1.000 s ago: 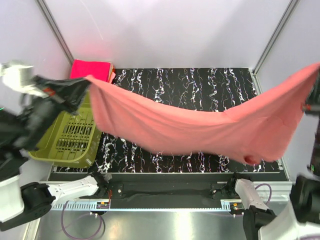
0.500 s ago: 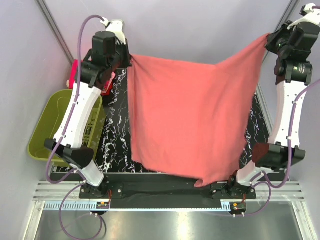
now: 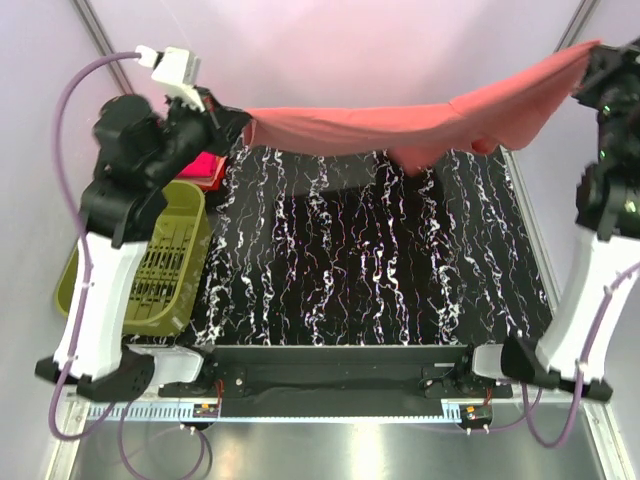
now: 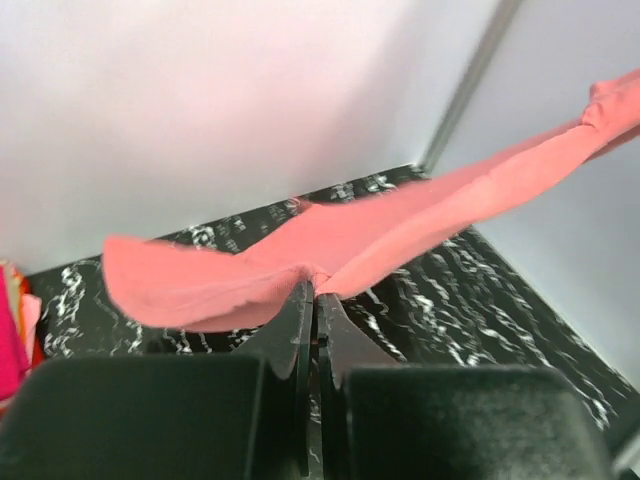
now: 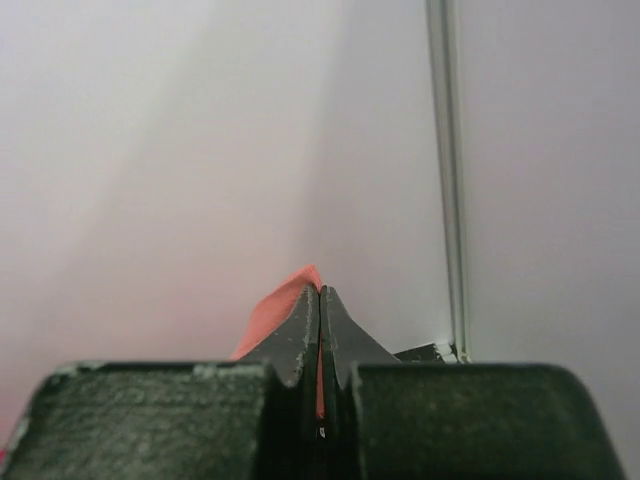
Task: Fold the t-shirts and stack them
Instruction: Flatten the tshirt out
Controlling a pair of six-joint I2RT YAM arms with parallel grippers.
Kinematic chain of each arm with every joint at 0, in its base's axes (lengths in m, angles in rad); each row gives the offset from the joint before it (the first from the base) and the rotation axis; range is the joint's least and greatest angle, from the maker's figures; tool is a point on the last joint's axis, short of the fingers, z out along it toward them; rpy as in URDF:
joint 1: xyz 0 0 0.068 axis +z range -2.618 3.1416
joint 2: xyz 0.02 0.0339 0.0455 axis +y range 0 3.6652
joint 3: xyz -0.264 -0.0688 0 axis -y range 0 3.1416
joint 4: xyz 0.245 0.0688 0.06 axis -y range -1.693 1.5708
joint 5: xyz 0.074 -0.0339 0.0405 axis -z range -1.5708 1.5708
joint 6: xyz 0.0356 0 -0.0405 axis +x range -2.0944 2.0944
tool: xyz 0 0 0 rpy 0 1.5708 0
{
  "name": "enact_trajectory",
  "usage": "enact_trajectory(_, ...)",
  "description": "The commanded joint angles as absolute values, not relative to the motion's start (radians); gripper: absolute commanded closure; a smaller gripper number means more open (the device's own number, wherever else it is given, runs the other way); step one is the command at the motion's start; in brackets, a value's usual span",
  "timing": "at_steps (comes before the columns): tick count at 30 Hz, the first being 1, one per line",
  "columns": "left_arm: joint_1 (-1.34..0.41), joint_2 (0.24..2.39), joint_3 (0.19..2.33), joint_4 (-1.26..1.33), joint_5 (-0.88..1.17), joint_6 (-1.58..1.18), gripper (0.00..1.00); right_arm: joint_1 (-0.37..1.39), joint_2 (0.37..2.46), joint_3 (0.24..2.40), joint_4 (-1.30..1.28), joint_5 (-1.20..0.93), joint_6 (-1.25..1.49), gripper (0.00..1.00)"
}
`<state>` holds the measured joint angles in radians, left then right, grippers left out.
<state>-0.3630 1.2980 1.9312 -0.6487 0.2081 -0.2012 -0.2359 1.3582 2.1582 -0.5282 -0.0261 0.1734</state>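
Overhead, a salmon t-shirt (image 3: pixel 350 130) stretches above the desk (image 3: pixel 380 260). Left jaws and right jaws clamp its opposite ends.

top: overhead from near side | wrists: close behind left tool (image 4: pixel 313 286), right tool (image 5: pixel 320 293) | shared: t-shirt (image 3: pixel 350 130)

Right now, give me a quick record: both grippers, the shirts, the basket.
left gripper: shut on salmon t-shirt, one end
right gripper: shut on its other end
salmon t-shirt: stretched in the air between them, over the table's far side
folded pink t-shirt: far left corner, partly hidden
basket: olive green, left of table
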Motion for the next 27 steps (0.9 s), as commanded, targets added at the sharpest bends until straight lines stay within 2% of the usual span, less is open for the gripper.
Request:
enact_trajectory(1,-0.36,1.162,1.869,-0.532,0.328,-0.215,1.0,-0.241,1.2,2.102,-0.514,0.105,0.163,1.0)
enact_trajectory(5,-0.36,1.037,1.809,-0.491,0.419,-0.29,1.0,-0.241,1.008,2.039,-0.514,0.181,0.17,1.0)
enact_trajectory(10,-0.36,0.944,1.815,-0.463,0.477,-0.373,1.0,-0.241,0.92,2.069,-0.526,0.181,0.167,1.0)
enact_trajectory(16,-0.359,0.94,1.832,-0.498,0.436,-0.364,1.0,-0.239,1.003,2.194,-0.581,0.172,0.147,1.0)
enact_trajectory(21,-0.359,1.067,1.819,-0.545,0.353,-0.305,1.0,-0.239,1.216,2.237,-0.581,0.157,0.123,1.0)
enact_trajectory(25,-0.357,1.199,1.761,-0.545,0.284,-0.232,1.0,-0.241,1.391,2.178,-0.539,0.114,0.097,1.0)
enact_trajectory(27,-0.35,1.299,1.74,-0.54,0.253,-0.19,1.0,-0.241,1.431,2.058,-0.426,0.085,0.083,1.0)
